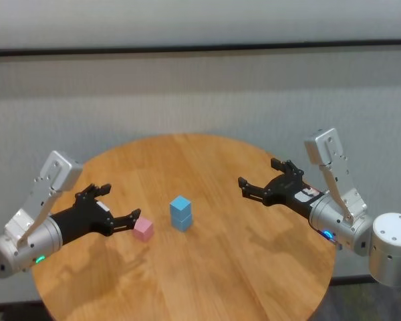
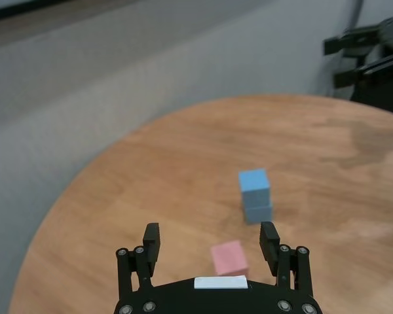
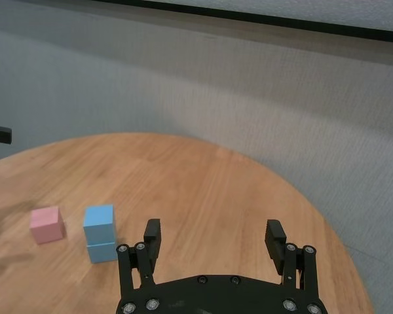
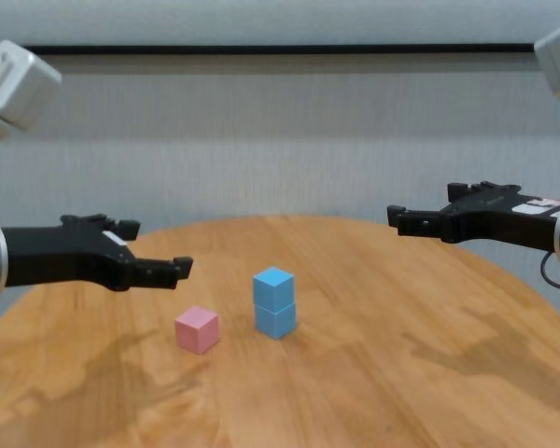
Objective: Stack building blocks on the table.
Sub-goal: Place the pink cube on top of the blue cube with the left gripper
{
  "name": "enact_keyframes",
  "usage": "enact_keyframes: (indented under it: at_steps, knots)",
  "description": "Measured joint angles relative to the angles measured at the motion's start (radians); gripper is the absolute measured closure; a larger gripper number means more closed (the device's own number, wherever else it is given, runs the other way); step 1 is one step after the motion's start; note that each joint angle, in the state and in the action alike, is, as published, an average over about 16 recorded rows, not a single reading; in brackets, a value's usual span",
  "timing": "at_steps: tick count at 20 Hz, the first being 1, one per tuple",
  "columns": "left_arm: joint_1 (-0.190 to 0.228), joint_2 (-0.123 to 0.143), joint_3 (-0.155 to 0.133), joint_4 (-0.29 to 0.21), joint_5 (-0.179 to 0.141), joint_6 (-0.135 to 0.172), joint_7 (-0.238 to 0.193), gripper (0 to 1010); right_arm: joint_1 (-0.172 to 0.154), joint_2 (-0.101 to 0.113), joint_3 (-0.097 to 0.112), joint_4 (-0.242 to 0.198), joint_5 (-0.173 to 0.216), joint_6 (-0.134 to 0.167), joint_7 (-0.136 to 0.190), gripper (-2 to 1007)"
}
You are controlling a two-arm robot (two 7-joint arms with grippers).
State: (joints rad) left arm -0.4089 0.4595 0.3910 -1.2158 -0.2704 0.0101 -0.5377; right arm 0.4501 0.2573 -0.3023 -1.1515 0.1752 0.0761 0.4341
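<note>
The left gripper (image 2: 211, 241) is hanging with its jaws spread wide and nothing between them, just above and beside the pink block (image 2: 229, 258), which is sitting alone on the table (image 1: 254, 267). To take it well, the jaws should be coming straight down so the block sits centred between the fingers (image 2: 151, 237), squared to its flat sides, before pinching. Just past it, the two blue blocks (image 1: 181, 213) are standing one on the other near the table's middle; the pink one will need lowering level onto the top cube, without nudging the pile. The right gripper (image 1: 257, 187) is waiting above the table's right side, jaws likewise spread and empty, well apart from the blocks.
</note>
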Motion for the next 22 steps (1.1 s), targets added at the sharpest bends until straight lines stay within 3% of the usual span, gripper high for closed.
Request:
enact_keyframes:
  at_steps: [12, 22]
  knots:
    - [-0.042, -0.042, 0.001, 0.106, 0.044, 0.09, 0.072, 8, 0.001, -0.001, -0.001, 0.002, -0.001, 0.0, 0.0, 5]
    - [-0.082, -0.069, -0.015, 0.179, 0.048, 0.126, 0.061, 8, 0.002, -0.001, -0.001, 0.002, -0.001, 0.0, 0.0, 5]
